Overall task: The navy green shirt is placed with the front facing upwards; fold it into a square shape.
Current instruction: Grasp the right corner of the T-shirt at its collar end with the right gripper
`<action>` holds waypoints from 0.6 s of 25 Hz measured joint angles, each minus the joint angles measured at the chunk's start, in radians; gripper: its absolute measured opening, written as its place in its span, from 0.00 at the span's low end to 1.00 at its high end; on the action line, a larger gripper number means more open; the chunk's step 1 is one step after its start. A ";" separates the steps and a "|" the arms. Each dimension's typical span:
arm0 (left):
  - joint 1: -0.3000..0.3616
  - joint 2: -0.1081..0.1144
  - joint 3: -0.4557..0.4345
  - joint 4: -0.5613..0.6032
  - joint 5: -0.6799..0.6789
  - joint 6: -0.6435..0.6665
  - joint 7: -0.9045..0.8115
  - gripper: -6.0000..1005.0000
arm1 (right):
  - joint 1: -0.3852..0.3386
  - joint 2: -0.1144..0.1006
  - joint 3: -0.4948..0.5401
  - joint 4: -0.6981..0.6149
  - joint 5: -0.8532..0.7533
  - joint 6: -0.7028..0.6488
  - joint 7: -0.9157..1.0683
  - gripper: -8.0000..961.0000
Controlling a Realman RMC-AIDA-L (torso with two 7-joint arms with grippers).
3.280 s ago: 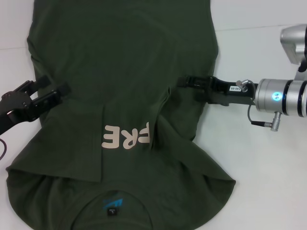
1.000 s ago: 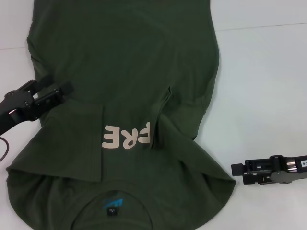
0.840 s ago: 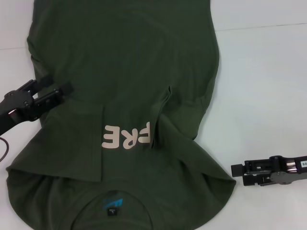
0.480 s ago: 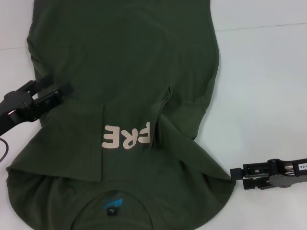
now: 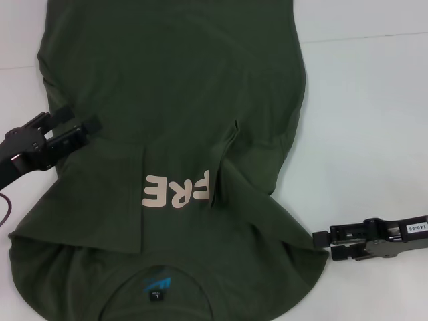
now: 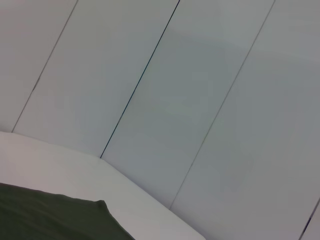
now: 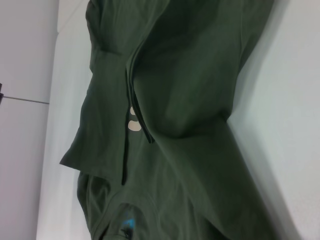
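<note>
A: Progress? Shirt (image 5: 174, 134) lying flat on table (image 5: 361, 120), both sides folded in.
B: Early. Right gripper (image 5: 324, 242) gaping at shoulder corner, left gripper (image 5: 79, 122) released at side edge.

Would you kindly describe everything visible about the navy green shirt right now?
The navy green shirt is dark olive, soft-looking knit fabric, lying flat on the white table, collar nearest the robot. Both side panels are already folded inward, covering part of the pale letters "FRE". A small blue neck label shows inside the collar. The left tool hovers over its left edge, open; the right tool is at the right shoulder corner, open.
</note>
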 joint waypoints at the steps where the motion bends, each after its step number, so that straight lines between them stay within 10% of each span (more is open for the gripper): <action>1: 0.000 0.000 0.000 0.000 0.000 -0.001 0.000 0.90 | 0.002 0.000 0.000 0.000 -0.001 0.001 0.001 0.98; 15: -0.004 0.002 0.000 0.000 0.000 -0.009 0.002 0.90 | 0.016 0.002 0.000 -0.009 -0.002 0.003 0.017 0.98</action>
